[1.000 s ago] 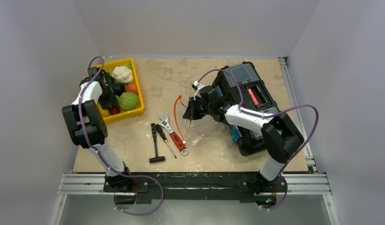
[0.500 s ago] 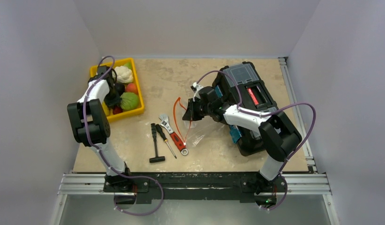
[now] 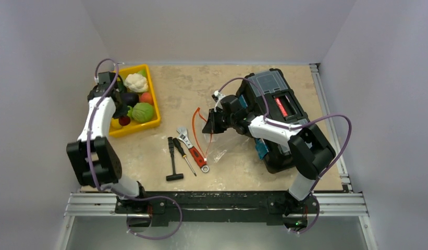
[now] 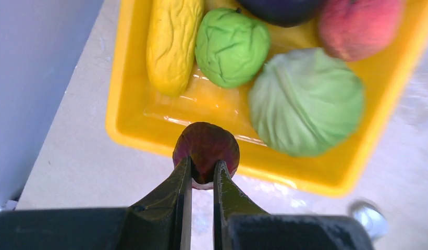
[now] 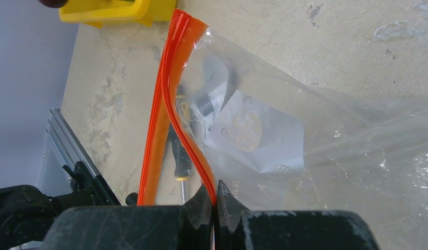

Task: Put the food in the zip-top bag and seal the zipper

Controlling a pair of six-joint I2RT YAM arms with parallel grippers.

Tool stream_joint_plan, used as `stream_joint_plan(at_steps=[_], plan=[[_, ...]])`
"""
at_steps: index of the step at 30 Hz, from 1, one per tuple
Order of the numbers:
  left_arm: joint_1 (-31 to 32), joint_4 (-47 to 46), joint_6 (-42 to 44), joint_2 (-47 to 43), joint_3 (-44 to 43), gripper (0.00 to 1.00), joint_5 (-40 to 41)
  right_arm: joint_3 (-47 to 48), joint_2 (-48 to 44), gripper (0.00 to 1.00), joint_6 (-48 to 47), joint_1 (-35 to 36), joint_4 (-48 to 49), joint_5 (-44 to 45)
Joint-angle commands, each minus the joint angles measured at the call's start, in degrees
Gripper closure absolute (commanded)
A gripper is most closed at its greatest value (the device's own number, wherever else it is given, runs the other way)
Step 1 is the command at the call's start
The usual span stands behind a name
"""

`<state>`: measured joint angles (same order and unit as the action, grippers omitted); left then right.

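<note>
My left gripper (image 4: 202,164) is shut on a small dark red round food piece (image 4: 206,148), held over the near rim of the yellow tray (image 4: 128,133). In the top view this gripper (image 3: 122,115) is at the tray's near left. The tray holds a yellow piece (image 4: 172,39), a green piece (image 4: 232,47), an orange ball (image 3: 146,98) and a dark purple eggplant (image 3: 130,98). My right gripper (image 5: 216,194) is shut on the red-orange zipper (image 5: 172,88) of the clear zip-top bag (image 5: 305,130) and holds it raised, mouth gaping, at the table's middle (image 3: 209,125).
A pale-green cabbage (image 4: 305,101) and a white cauliflower (image 3: 135,82) also lie in the tray. A red-handled wrench (image 3: 195,152), a screwdriver (image 3: 183,154) and a black T-handle key (image 3: 172,162) lie left of the bag. A black toolbox (image 3: 278,112) stands at the right.
My left arm has swung its elbow back toward the near edge and the gripper has shifted over the tray's near-left part with the dark red piece. The right arm and bag have stayed put.
</note>
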<state>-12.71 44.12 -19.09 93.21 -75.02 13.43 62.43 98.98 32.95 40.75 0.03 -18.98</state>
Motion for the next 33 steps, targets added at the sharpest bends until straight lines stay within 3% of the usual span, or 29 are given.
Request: stream_joint_plan(at_steps=[1, 7, 12, 16, 20, 27, 33], plan=[[0.92, 1.89, -4.52, -14.14, 2.19, 1.0, -5.82, 3.22, -0.79, 1.0, 2.66, -0.24, 0.06, -1.7], [2.61, -0.43, -8.84, -30.08, 9.7, 1.0, -29.21, 2.27, -2.12, 1.0, 5.86, -0.23, -1.02, -0.82], [11.85, -11.49, -18.47, -37.16, 17.38, 1.0, -44.58, 1.24, -3.88, 1.0, 8.54, -0.2, -1.34, -2.18], [21.48, -20.93, -25.54, -38.25, 22.39, 1.0, -45.02, 0.16, -6.1, 1.0, 10.0, 0.33, -1.12, -2.54], [27.28, -26.25, -29.04, -35.75, 23.08, 1.0, -43.48, 0.66, -7.54, 1.0, 10.07, 1.17, -3.0, -1.31], [34.8, -27.42, -29.97, -32.03, 20.55, 1.0, -38.14, 1.01, -9.89, 1.0, 10.21, 1.87, -4.91, 0.52], [36.26, -23.88, -28.15, -30.4, 20.96, 1.0, -33.0, 0.69, -12.62, 1.0, 10.85, 1.88, -5.43, 1.46]])
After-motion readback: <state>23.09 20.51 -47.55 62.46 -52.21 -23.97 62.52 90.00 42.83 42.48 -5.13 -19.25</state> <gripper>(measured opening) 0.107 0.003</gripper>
